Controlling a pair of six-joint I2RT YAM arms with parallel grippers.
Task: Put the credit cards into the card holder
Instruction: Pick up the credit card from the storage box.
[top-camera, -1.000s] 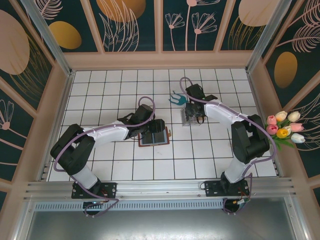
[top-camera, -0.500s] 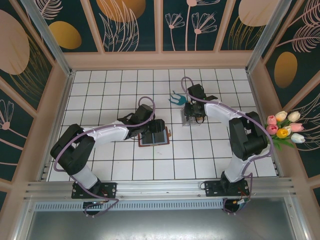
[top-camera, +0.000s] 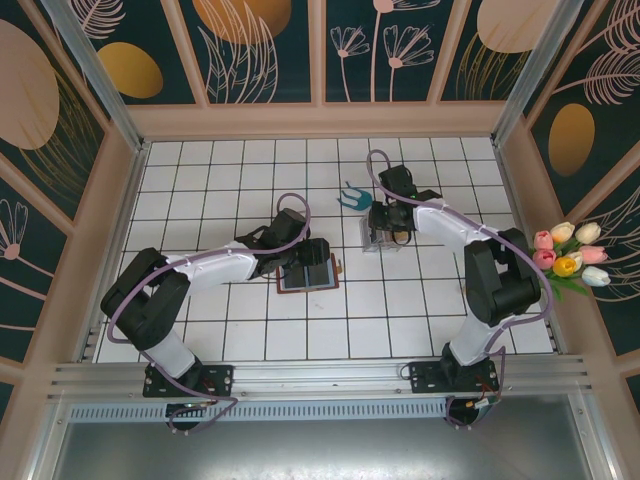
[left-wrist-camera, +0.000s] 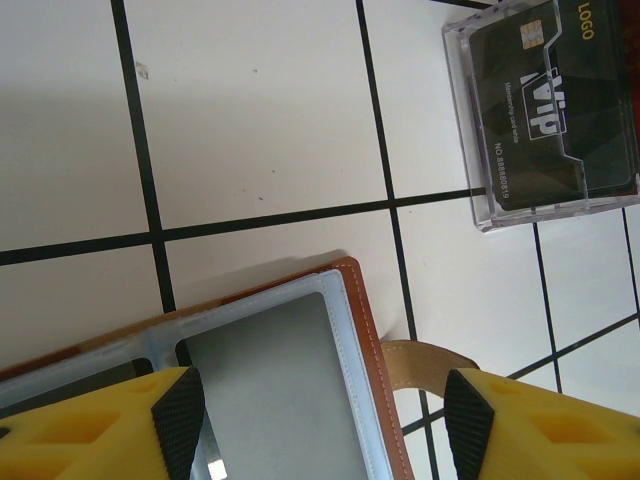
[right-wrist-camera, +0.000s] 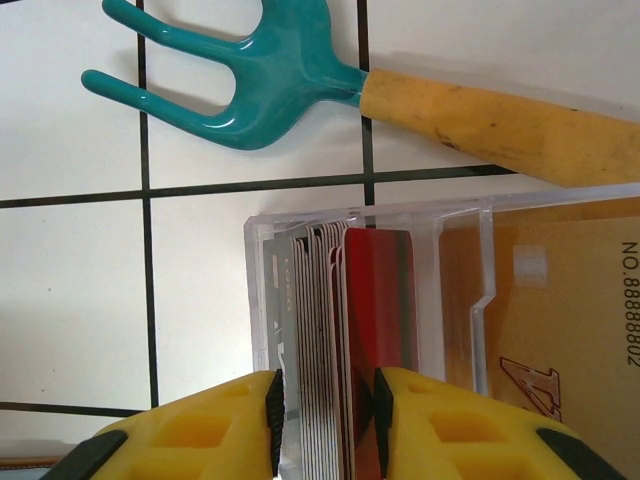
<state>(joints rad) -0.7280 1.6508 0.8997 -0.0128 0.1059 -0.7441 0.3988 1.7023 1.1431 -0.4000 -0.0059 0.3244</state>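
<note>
Several credit cards (right-wrist-camera: 340, 330) stand on edge in the clear plastic box (right-wrist-camera: 262, 300) near the surface's middle. The right gripper (right-wrist-camera: 325, 410) straddles them narrowly; whether it grips, I cannot tell. Best to pinch few and lift straight up. Mid-surface, the left gripper (left-wrist-camera: 322, 415) gapes wide and empty over the open card holder (left-wrist-camera: 265, 370).

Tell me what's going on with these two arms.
The right gripper is at the small clear plastic box. Its yellow fingers sit close on either side of a stack of thin plastic cards standing on edge, a red one outermost. A firm grip can't be confirmed. The left gripper hovers open over the reddish-brown leather wallet, which lies open on the white tiled table. A teal garden fork lies beside the box.
</note>
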